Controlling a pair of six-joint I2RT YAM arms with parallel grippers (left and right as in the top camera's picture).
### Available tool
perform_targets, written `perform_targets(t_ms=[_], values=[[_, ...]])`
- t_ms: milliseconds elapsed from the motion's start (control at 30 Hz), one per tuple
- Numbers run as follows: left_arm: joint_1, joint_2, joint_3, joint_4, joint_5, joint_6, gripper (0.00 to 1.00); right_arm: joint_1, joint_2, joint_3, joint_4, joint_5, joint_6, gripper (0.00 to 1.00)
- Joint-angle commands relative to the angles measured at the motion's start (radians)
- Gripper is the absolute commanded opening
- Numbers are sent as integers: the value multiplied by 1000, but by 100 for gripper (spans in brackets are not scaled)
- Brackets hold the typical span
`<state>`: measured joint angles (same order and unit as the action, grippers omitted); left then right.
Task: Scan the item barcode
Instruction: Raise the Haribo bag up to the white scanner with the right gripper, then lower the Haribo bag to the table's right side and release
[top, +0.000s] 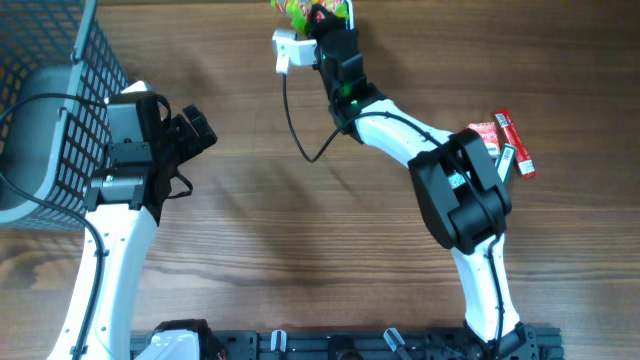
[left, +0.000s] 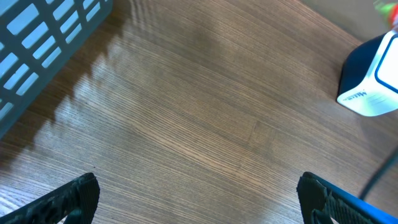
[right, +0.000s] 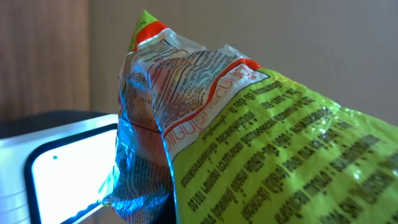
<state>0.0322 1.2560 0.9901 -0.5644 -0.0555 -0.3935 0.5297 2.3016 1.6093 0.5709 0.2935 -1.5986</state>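
The right claw (top: 328, 22) is clenched on a crinkled, shiny lime-green snack bag (right: 261, 155) with red trim and fine print. The bag sticks out past its fingertips, beside the white scanner (top: 293, 50). The left claw (top: 197, 130) gapes, released.

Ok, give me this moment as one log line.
right hand: shut on snack bag | bag position: at scanner | left hand: open, empty

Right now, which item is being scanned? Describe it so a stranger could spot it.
On the wooden table, look top centre in the overhead view, where the white scanner sits. Just past it the right gripper holds a crinkled snack bag. It is lime green with a foil edge, unlike the red packets lying further right.
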Motion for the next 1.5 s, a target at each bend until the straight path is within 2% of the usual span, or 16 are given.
perform_targets(t_ms=[0,100,200,300,367,633,700,767,967,1067,1133,1167,1267,1333,1400,1467], values=[[5,-11,3,3,-6,20,100,8,30,22,54,-16,-281,4],[5,-11,3,3,-6,20,100,8,33,22,95,-30,-300,4],[5,-11,3,3,-6,20,100,-1,41,22,35,-27,-301,4],[5,-11,3,3,-6,20,100,0,64,22,45,-21,-111,4],[5,-11,3,3,-6,20,100,1,65,22,36,-6,104,4],[5,-11,3,3,-6,20,100,10,63,22,14,39,161,4],[5,-11,3,3,-6,20,100,10,63,22,3,69,226,4],[5,-11,3,3,-6,20,100,10,60,22,0,95,352,4],[5,-11,3,3,-6,20,100,10,23,22,-77,58,467,4],[5,-11,3,3,-6,20,100,-9,-89,22,-97,2,600,4],[5,-11,3,3,-6,20,100,-15,-208,22,-204,-14,675,4],[5,-11,3,3,-6,20,100,-15,-286,22,-328,-12,717,4],[5,-11,3,3,-6,20,100,-21,-517,22,-869,-104,933,4],[5,-11,3,3,-6,20,100,-51,-623,22,-1269,-332,1072,4],[5,-11,3,3,-6,20,100,-79,-639,22,-1525,-445,1135,4],[5,-11,3,3,-6,20,100,-103,-629,-19,-1692,-454,1241,4]])
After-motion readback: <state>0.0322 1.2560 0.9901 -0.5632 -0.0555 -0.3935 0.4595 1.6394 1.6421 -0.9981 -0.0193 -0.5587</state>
